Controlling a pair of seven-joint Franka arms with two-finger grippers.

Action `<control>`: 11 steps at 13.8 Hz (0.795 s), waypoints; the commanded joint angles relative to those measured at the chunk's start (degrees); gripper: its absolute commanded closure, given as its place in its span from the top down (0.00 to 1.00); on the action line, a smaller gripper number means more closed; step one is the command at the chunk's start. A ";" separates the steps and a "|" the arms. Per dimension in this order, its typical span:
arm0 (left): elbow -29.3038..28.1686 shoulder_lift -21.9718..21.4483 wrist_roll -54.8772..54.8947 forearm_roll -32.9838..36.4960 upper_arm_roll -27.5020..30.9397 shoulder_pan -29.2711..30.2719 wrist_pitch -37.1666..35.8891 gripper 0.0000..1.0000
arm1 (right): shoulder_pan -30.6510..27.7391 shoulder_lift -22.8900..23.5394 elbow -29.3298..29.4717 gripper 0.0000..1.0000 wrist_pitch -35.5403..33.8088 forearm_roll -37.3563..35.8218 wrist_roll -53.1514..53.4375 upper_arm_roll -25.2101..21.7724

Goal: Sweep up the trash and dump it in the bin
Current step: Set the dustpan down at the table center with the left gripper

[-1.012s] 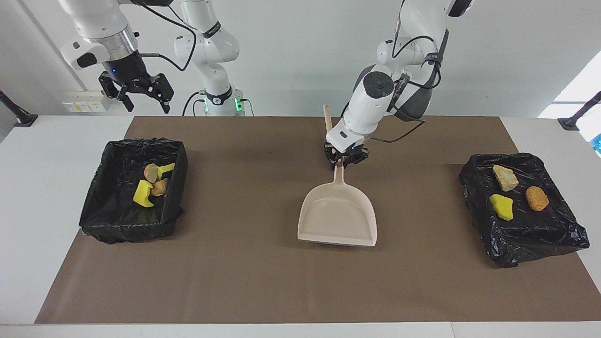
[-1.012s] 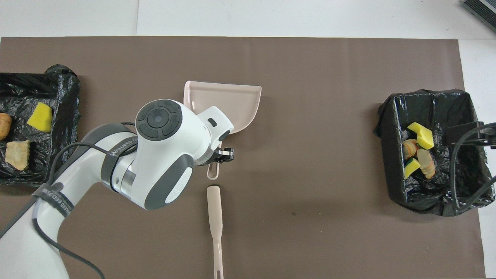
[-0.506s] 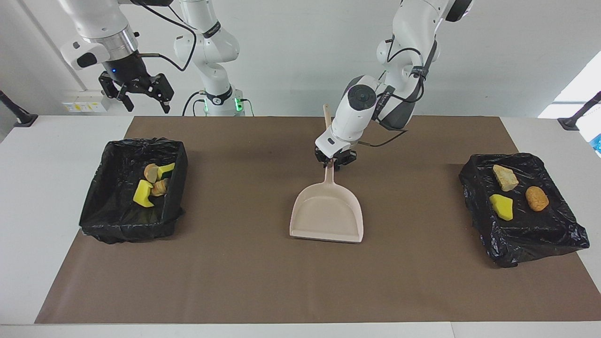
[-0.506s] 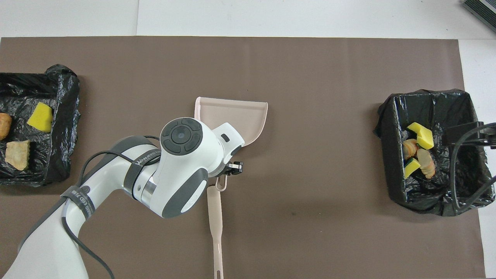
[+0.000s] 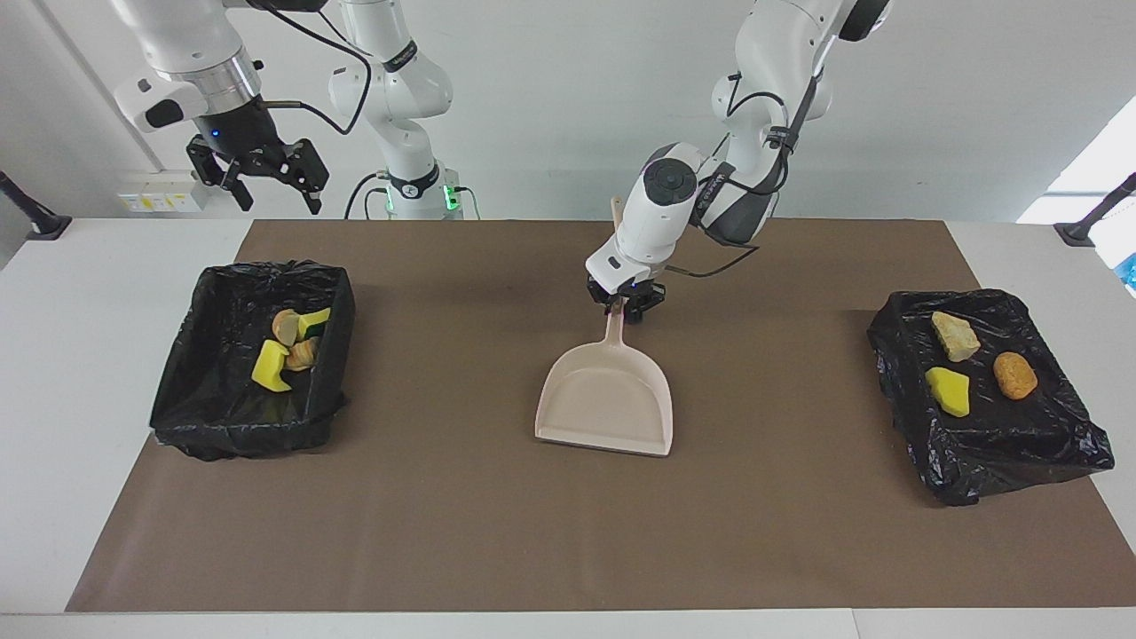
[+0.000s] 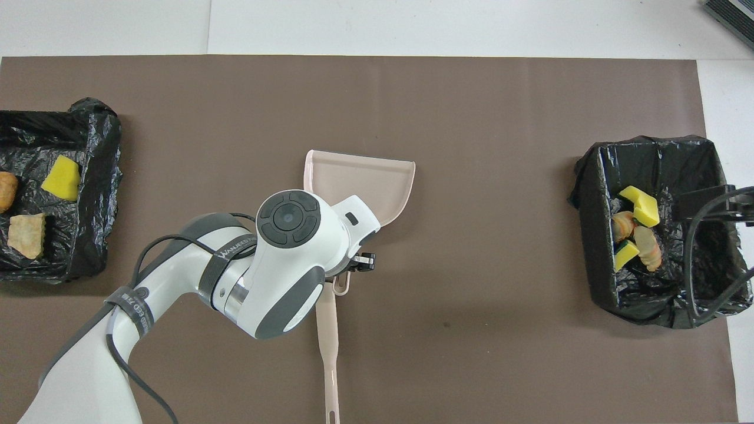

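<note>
Brown mat (image 5: pixel 497 532) covers white table (image 5: pixel 80 373).

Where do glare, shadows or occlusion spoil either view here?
Facing view: bright window glare at the frame's corner by the left arm's end; the beige plastic dustpan casts only a soft shadow on the brown mat. Overhead view: the left arm hides the left gripper and most of the dustpan's handle.

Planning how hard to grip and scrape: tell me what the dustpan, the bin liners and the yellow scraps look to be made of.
Dustpan: seemingly rigid moulded plastic, beige, smooth with a soft sheen. Bin liners: thin black plastic film, crinkled and glossy. Yellow scraps: probably sponge foam, matte, with green backing on those in the right arm's bin.
</note>
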 commanded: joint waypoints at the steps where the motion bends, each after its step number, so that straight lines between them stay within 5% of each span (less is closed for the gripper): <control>1: -2.35 -1.14 -0.45 0.89 0.65 -0.93 2.99 0.08 | -0.24 -0.71 -0.36 1.00 -0.43 0.40 -0.03 0.04; 3: -2.26 -1.14 -4.03 0.89 0.65 -0.94 3.34 0.46 | -0.24 -0.71 -0.45 1.00 -0.43 0.31 0.06 0.04; 7: -1.82 -1.14 -4.32 0.89 0.65 -0.32 2.91 1.00 | -0.16 -0.71 -0.36 1.00 -0.43 0.39 -0.03 0.04; 11: 0.81 -2.19 -4.31 0.89 0.91 4.15 -0.25 1.00 | -0.24 -0.71 -0.45 1.00 -0.43 0.31 -0.03 0.04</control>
